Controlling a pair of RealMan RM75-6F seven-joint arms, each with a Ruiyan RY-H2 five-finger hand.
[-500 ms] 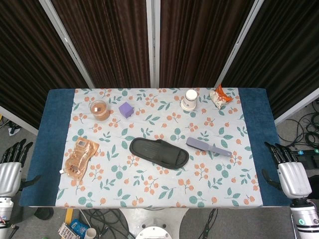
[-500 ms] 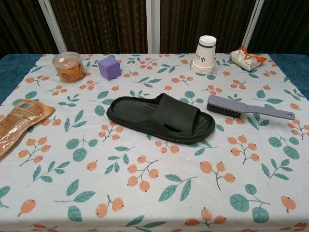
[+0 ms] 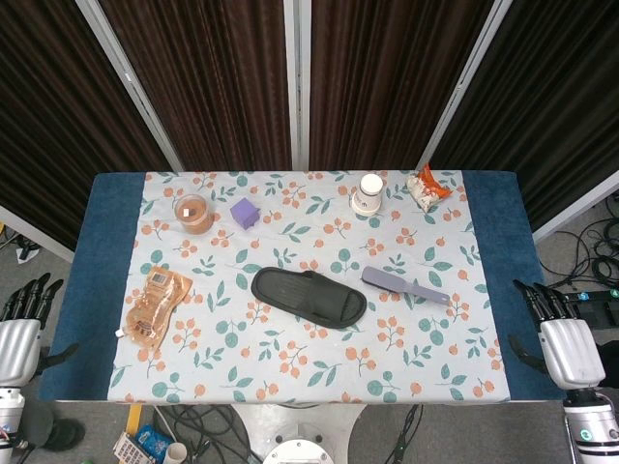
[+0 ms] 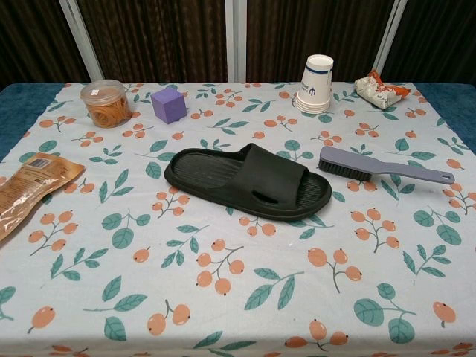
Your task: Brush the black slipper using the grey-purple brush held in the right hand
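Note:
The black slipper [image 3: 309, 296] [image 4: 248, 181] lies flat in the middle of the floral tablecloth, toe end to the right. Just right of it the grey-purple brush [image 3: 404, 285] [image 4: 383, 166] lies on the cloth, bristles down, handle pointing right. Nothing holds the brush. My right hand [image 3: 563, 335] hangs off the table's right edge, fingers apart and empty. My left hand [image 3: 21, 326] hangs off the left edge, fingers likewise spread and empty. Neither hand shows in the chest view.
Along the back stand a plastic tub of rubber bands [image 3: 194, 214] [image 4: 105, 103], a purple cube [image 3: 245, 212] [image 4: 169, 105], stacked paper cups [image 3: 368, 193] [image 4: 317, 82] and a snack packet [image 3: 426, 188] [image 4: 379, 88]. An orange-brown bag [image 3: 154, 305] [image 4: 26, 191] lies at the left.
Both hands have stayed at about the same height beside the table edges. Slipper and brush have not moved.

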